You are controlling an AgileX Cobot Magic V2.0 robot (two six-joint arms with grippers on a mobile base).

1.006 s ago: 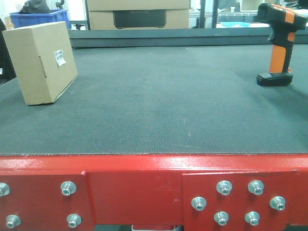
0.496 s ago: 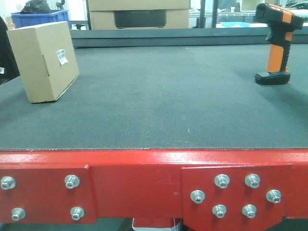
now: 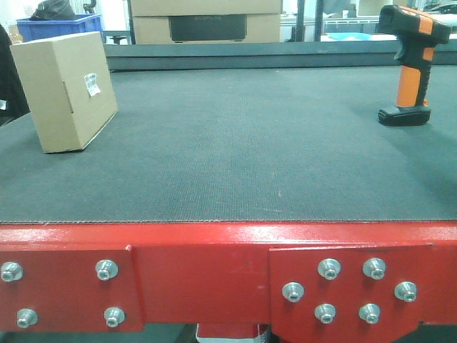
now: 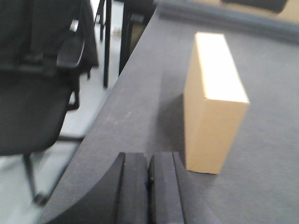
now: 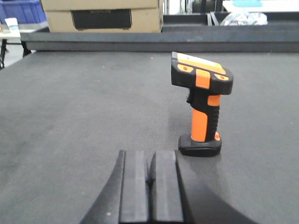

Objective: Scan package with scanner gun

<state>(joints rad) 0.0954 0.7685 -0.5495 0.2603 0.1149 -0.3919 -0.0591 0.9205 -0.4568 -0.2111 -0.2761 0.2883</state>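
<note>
The package (image 3: 64,91), a plain brown box with a small white barcode label, stands at the far left of the dark belt; in the left wrist view the package (image 4: 212,100) is just ahead and to the right of my left gripper (image 4: 149,161), which is shut and empty. The scanner gun (image 3: 410,64), black with an orange handle, stands upright on its base at the far right. In the right wrist view the scanner gun (image 5: 202,109) is a little ahead and to the right of my right gripper (image 5: 150,158), also shut and empty.
A red metal frame (image 3: 214,279) with bolts fronts the belt. Behind the belt sit a wider cardboard box with a dark panel (image 3: 207,21) and a blue bin (image 3: 57,27). A black office chair (image 4: 37,84) stands off the belt's left edge.
The front view shifted slightly between one second ago and half a second ago; since then nothing has moved. Package and scanner gun stand where they were.
</note>
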